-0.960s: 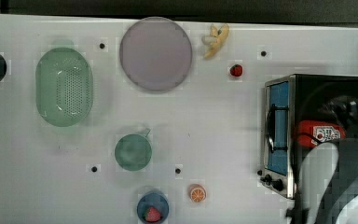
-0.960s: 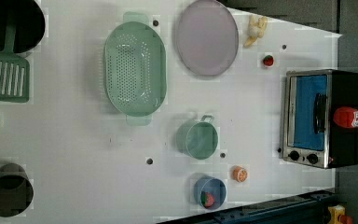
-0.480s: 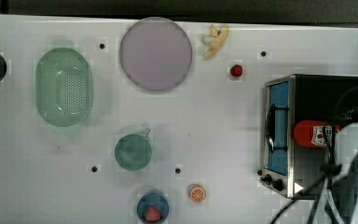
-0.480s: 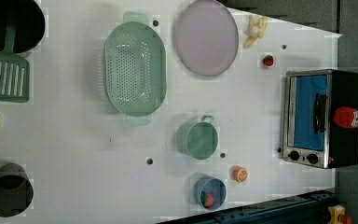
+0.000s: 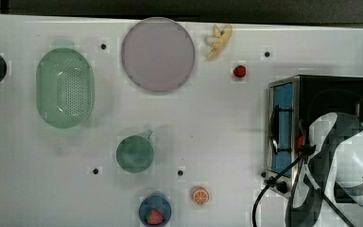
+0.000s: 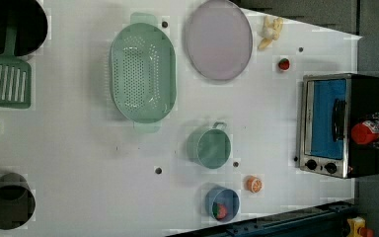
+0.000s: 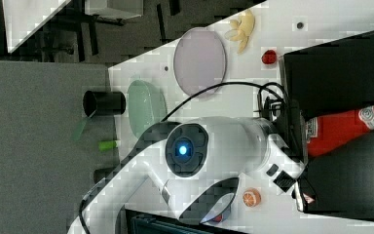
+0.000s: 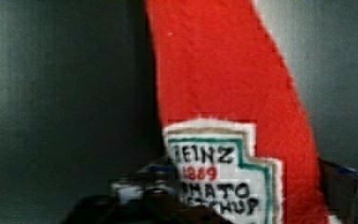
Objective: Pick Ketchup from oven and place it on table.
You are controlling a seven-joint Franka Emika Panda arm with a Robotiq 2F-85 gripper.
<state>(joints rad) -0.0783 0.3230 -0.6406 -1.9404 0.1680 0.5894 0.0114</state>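
One arm: the white Panda arm (image 7: 224,146) fills the lower centre of the right view and reaches toward the right view's right; it also covers the lower right of the top view.
Gripper: the gripper (image 7: 303,130) sits at the base end of the Ketchup (image 7: 343,127), right of centre in the right view. The bottle body lies between the fingers (seen close up in the wrist view).
Claw state: I cannot tell whether the fingers are clamped on the bottle or merely straddle it.
Ketchup: it lies on its side on the black top of the oven (image 6: 367,91), at the middle right of the left view, with the white cap toward the left view's right edge. The label reads HEINZ.
Oven: it stands at the right edge of the table (image 5: 208,123), glass door shut and facing the top view's left.
Table, upper part of the top view: a purple plate (image 5: 157,54), bananas (image 5: 218,41), a strawberry (image 5: 239,71) and a green colander (image 5: 64,87).
Table, lower part of the top view: a green cup (image 5: 134,153), a blue bowl (image 5: 154,210) and an orange slice (image 5: 200,195).
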